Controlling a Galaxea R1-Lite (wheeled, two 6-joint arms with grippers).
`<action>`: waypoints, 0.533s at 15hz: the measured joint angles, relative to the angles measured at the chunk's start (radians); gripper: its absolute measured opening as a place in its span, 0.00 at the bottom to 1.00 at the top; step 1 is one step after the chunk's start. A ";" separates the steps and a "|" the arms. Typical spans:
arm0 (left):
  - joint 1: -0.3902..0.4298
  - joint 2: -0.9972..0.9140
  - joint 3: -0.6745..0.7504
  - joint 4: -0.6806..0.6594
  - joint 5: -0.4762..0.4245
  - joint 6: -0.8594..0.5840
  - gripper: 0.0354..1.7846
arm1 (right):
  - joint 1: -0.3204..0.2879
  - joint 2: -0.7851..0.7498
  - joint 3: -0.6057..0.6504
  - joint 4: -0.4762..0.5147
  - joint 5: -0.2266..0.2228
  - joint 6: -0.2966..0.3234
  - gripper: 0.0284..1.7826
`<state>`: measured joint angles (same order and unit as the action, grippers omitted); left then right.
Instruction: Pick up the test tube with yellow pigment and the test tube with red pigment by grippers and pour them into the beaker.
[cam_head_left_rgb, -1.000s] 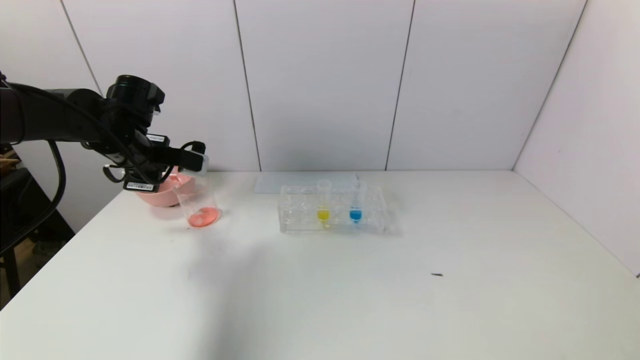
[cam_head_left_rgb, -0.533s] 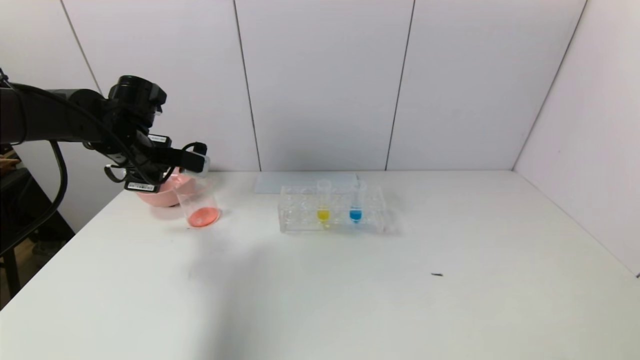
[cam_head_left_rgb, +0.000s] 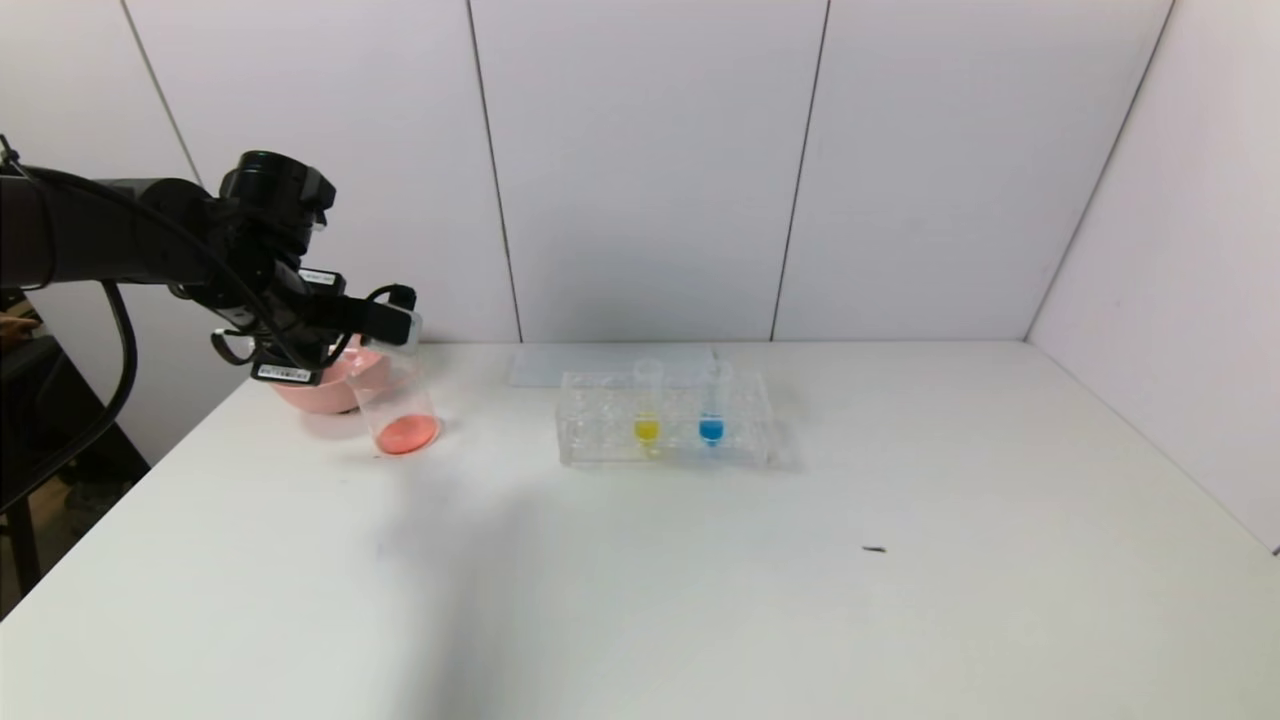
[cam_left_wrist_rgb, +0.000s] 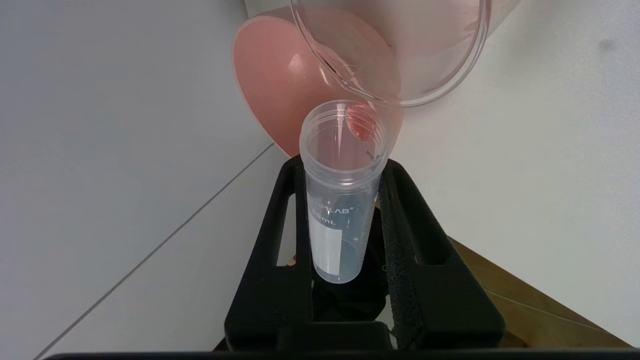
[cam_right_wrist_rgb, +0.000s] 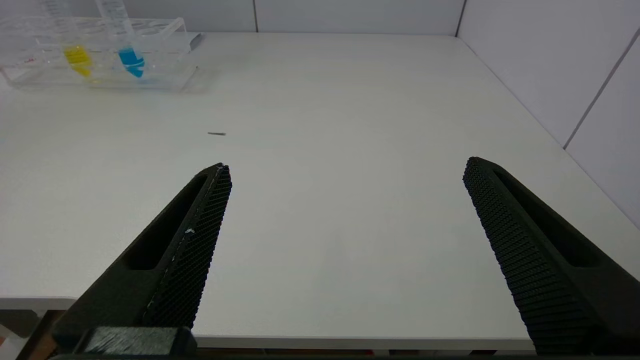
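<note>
My left gripper is shut on the test tube with red pigment. It holds the tube tipped over, with its mouth just above the rim of the beaker. In the left wrist view the tube sits between the fingers and looks almost empty, with a red drop at its lip beside the beaker rim. Red-orange liquid lies in the beaker's bottom. The test tube with yellow pigment stands in the clear rack. My right gripper is open and empty over the table's near edge.
A blue-liquid tube stands in the rack next to the yellow one. A pink bowl sits behind the beaker at the table's far left. A flat grey sheet lies behind the rack. A small dark speck lies right of centre.
My left gripper and its tube have shifted very slightly to the right. The red liquid in the beaker has settled flat. The right arm has not moved.
</note>
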<state>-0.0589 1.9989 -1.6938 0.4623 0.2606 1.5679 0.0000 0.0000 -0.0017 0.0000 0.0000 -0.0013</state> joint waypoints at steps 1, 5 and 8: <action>0.000 0.000 0.000 0.000 0.000 0.000 0.23 | 0.000 0.000 0.000 0.000 0.000 0.000 0.95; 0.000 0.000 0.000 0.001 0.000 0.004 0.23 | 0.000 0.000 0.000 0.000 0.000 0.000 0.95; -0.001 -0.001 0.000 0.000 0.008 0.027 0.23 | 0.000 0.000 0.000 0.000 0.000 0.000 0.95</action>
<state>-0.0596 1.9974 -1.6934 0.4628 0.2687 1.5947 0.0000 0.0000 -0.0017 0.0000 0.0000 -0.0013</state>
